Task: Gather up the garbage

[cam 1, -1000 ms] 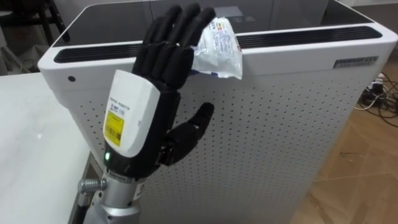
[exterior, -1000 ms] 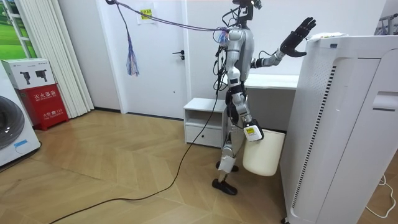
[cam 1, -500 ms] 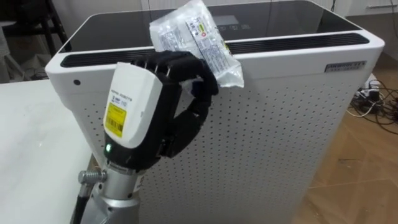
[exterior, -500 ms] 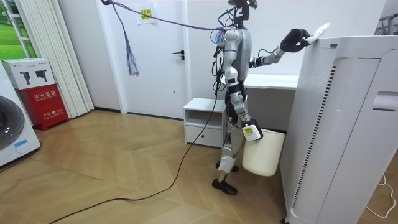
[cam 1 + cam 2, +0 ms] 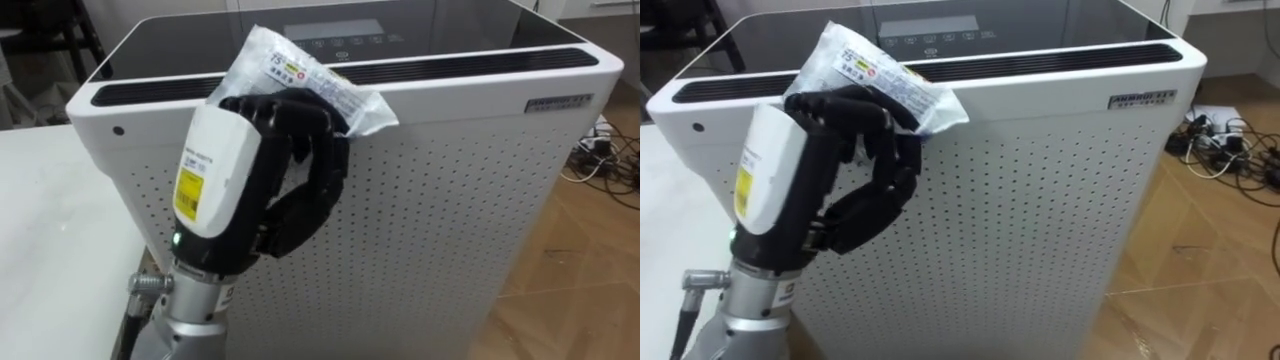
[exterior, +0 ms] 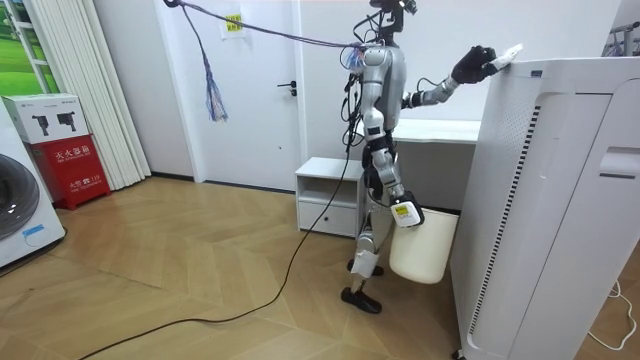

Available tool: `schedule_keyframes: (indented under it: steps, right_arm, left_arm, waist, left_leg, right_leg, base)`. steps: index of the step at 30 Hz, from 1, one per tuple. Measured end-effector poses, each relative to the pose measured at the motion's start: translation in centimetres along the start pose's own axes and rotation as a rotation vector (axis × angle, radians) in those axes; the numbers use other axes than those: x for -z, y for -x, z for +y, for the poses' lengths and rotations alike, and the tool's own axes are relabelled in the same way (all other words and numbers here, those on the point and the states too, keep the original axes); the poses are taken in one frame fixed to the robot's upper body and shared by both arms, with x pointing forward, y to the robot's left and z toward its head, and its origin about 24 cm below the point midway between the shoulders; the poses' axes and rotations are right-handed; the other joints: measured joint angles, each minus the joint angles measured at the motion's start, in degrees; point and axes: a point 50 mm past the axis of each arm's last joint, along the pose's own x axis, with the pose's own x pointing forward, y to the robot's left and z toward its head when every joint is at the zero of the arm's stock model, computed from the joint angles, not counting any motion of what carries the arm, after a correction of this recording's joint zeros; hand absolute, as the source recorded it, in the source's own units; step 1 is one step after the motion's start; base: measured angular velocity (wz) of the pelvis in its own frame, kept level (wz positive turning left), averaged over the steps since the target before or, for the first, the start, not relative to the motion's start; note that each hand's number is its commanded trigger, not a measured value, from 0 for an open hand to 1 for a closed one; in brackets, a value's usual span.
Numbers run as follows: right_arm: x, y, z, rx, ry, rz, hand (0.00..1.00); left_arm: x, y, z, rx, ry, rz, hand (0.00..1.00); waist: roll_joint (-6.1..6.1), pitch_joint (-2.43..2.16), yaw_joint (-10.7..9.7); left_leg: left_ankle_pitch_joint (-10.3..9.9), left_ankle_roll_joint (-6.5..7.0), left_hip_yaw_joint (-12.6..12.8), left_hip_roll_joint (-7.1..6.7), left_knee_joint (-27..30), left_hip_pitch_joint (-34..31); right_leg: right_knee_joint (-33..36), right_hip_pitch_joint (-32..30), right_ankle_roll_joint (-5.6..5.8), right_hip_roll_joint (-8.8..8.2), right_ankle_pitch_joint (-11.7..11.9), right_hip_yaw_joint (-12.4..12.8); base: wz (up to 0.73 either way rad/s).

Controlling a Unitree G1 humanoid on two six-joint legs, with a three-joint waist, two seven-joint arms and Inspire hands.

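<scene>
Crumpled clear wrapper [image 5: 300,75] — in left hand [image 5: 272,180]

One wrapper [image 5: 300,78] here, one left hand [image 5: 240,175] curled round it, one purifier [image 5: 450,200], one bench [image 5: 50,230], one bin [image 6: 425,250], one door [image 6: 255,90].

Wood parquet floor [image 6: 180,270]; white door [image 6: 262,90] in white wall; pale curtain [image 6: 80,90]; low white cabinet [image 6: 325,195]; red box [image 6: 75,170].
</scene>
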Motion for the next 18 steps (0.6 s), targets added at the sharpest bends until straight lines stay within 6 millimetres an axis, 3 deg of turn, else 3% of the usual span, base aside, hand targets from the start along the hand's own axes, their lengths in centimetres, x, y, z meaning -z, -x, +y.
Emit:
schedule_keyframes:
  steps: [6, 10, 13, 18]
  right_arm:
    - [-0.6, -0.3, 0.4, -0.027, 0.034, -0.006, 1.0]
    - [-0.8, -0.5, 1.5, -0.064, 0.067, -0.003, 1.0]
    - [-1.6, -0.7, 1.8, -0.089, 0.076, -0.022, 1.0]
    - [-1.9, -0.8, 1.9, -0.095, 0.089, -0.027, 1.0]
  left_arm:
    - [-2.7, -1.8, 1.4, -0.048, 0.517, 0.023, 1.0]
    - [-3.4, -2.1, 0.5, 0.036, 0.876, 0.046, 1.0]
    - [-3.6, -2.1, -0.4, 0.123, 1.06, 0.056, 1.0]
    - [-4.0, -2.1, -1.0, 0.217, 1.159, 0.039, 1.0]
  waist:
    - [-0.22, -0.05, 0.3]
    - [-1.45, 0.01, 0.4]
    - [-1.91, 0.24, -0.1]
    - [-1.99, 0.25, -0.3]
  left_leg:
    - [0.3, -0.16, 0.2, 0.07, 0.1, -1.0]
    - [0.3, -0.16, 0.3, 0.13, 0.2, -1.1]
    - [0.3, -0.16, 0.3, 0.07, 0.2, -1.3]
    - [0.3, -0.15, 0.4, 0.08, 0.3, -1.3]
  right_leg:
    - [0.1, -1.6, 0.0, 0.03, 0.0, 0.0]
    - [0.1, -1.6, 0.0, 0.03, 0.0, -0.1]
    - [0.1, -1.6, 0.0, -0.04, 0.0, -0.1]
    - [0.1, -1.6, -0.01, -0.02, 0.0, 0.0]
  base:
    - [0.01]
    - [0.0]
    - [0.0]
    - [0.0]
